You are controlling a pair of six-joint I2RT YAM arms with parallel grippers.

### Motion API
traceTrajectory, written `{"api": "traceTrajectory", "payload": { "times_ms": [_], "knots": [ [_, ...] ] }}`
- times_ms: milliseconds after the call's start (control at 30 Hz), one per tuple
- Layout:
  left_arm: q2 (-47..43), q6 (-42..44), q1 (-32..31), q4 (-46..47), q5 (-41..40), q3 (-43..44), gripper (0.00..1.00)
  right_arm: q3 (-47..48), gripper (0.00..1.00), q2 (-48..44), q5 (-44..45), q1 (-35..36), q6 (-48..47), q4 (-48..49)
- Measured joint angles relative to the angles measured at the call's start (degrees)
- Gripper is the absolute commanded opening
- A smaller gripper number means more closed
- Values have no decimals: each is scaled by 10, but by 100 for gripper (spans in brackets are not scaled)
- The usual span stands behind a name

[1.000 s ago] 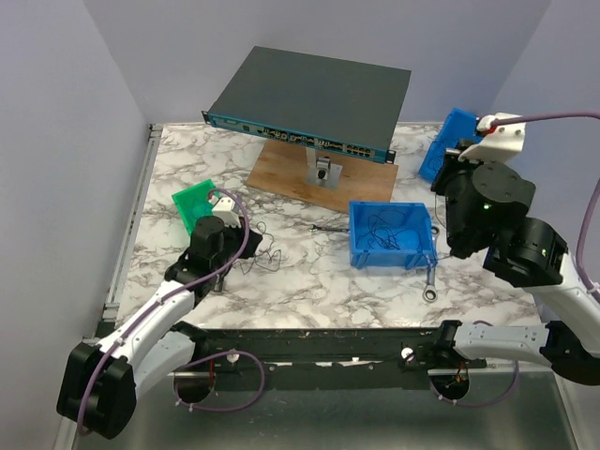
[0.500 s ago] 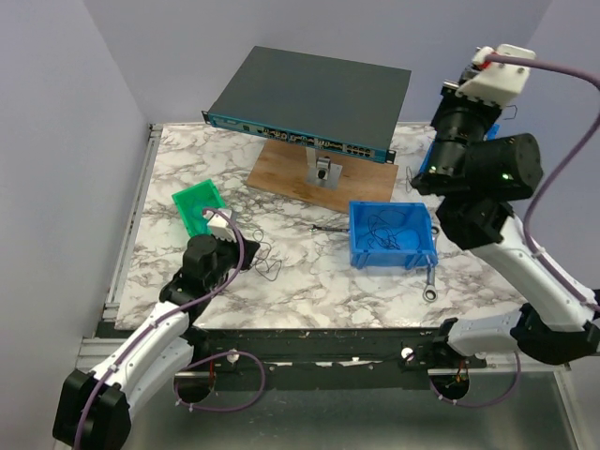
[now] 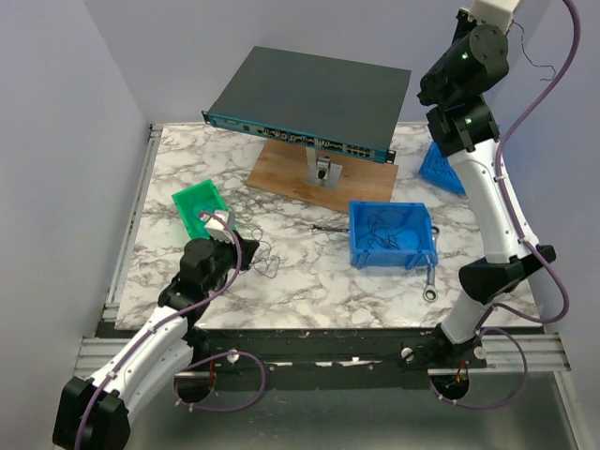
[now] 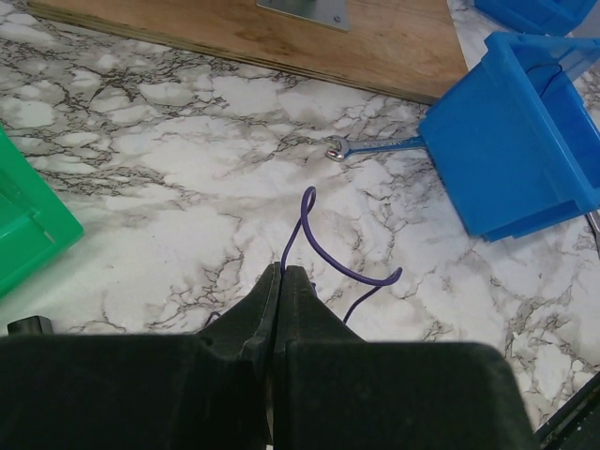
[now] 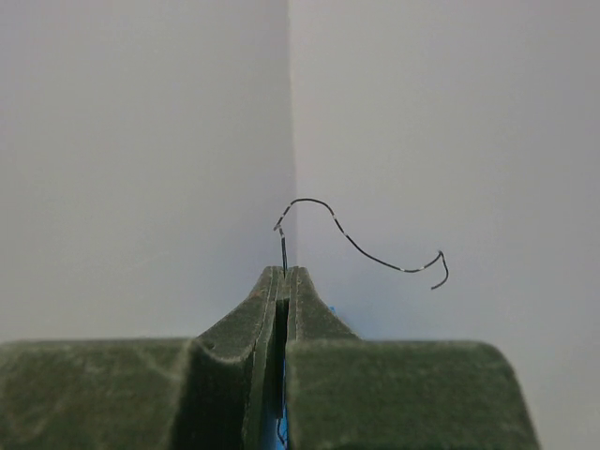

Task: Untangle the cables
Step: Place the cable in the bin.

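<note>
Low over the marble counter (image 3: 309, 291), the left pincer (image 4: 281, 274) is squeezed shut on a thin purple wire (image 4: 314, 246) near the green bin (image 3: 192, 202). The right pincer (image 5: 284, 274) has swung way up by the wall (image 5: 141, 141), squeezing one black wire (image 5: 361, 250), probably pulled from the cables (image 3: 392, 232) in the blue bin (image 3: 354, 234).

Worktop (image 3: 309, 281) tally
Two blue bins (image 3: 389, 255) (image 3: 439, 169), one green bin (image 3: 195, 202), two wrenches (image 3: 430, 283) (image 4: 370, 147), one network switch (image 3: 314, 94), one wooden board (image 3: 281, 173).

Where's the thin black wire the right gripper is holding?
High above the table's far right corner, over the tilted blue bin: the right wrist view shows the thin black wire curling from the right gripper.
</note>
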Motion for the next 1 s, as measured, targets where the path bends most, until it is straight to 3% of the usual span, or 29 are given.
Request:
{"api": "traceTrajectory", "payload": {
  "times_ms": [167, 400, 700, 1000],
  "knots": [
    [-2, 0, -1, 8, -1, -6, 0, 37, 3, 32, -57, -45, 84, -73],
    [-1, 0, -1, 18, -2, -11, 0, 80, 2, 86, -154, -82, 160, -100],
    [21, 0, -1, 24, -3, -11, 0, 97, 3, 182, -229, -174, 198, -106],
    [30, -1, -3, 24, -13, -11, 0, 126, 5, 236, -265, -200, 209, -97]
  ]
}}
